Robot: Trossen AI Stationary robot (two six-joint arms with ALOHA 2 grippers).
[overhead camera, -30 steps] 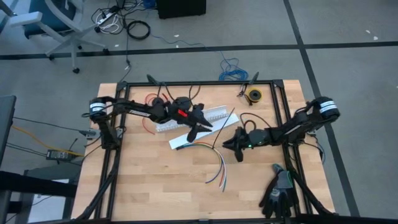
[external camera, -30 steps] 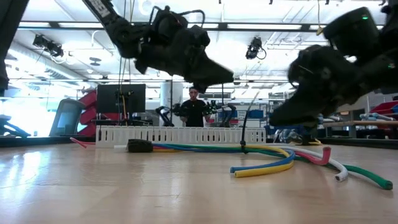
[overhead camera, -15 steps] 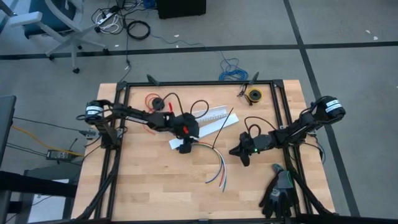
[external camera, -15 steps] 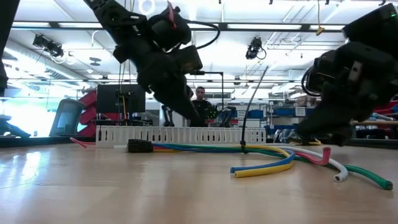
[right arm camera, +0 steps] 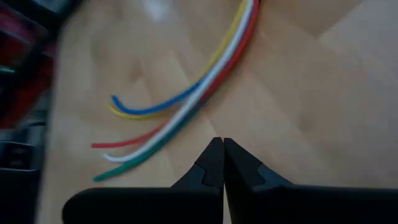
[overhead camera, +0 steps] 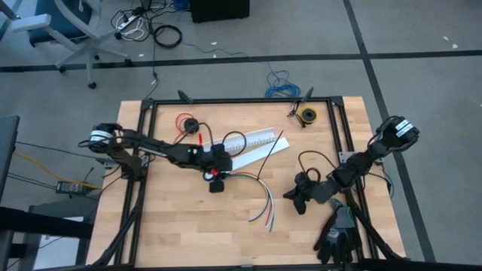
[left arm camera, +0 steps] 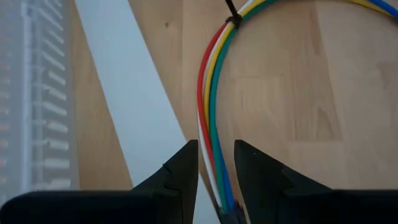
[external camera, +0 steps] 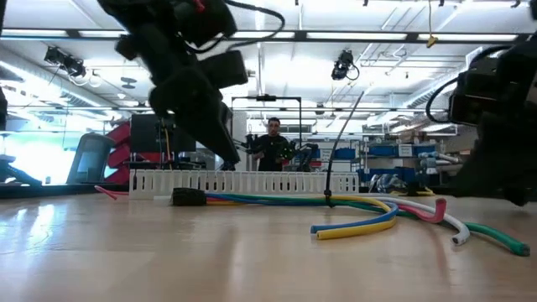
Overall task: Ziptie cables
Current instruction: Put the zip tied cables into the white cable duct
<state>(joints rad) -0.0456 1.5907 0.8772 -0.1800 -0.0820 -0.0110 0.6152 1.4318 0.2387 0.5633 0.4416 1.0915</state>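
The cables (overhead camera: 260, 197) lie curved on the table, their free ends fanned out toward the near edge. The dark ziptie (overhead camera: 271, 154) is looped around the bundle (left arm camera: 231, 14), and its tail slants upward (external camera: 340, 143). My left gripper (overhead camera: 215, 181) hangs over the bundle's gathered end, pointing down. It is narrowly open, with one finger on each side of the wires (left arm camera: 208, 81), and in the low view it sits above the table (external camera: 226, 159). My right gripper (overhead camera: 296, 199) is shut (right arm camera: 222, 149) and hovers to the right of the free ends (right arm camera: 186, 112).
A white slotted channel (overhead camera: 252, 138) and a white flat strip (overhead camera: 252, 153) lie just beyond the cables. A red wire spool (overhead camera: 187, 123) and a yellow roll (overhead camera: 307, 115) sit near the far edge. Black gloves (overhead camera: 339, 233) lie at the near right corner. A person (external camera: 273, 143) stands in the room behind.
My left gripper has moved from over the white channel toward the near and left edges. It has come down and tipped to point down over the gathered end of the cables. My right gripper has drawn back toward the near edge, away from the cables. The cables and ziptie have stayed put.
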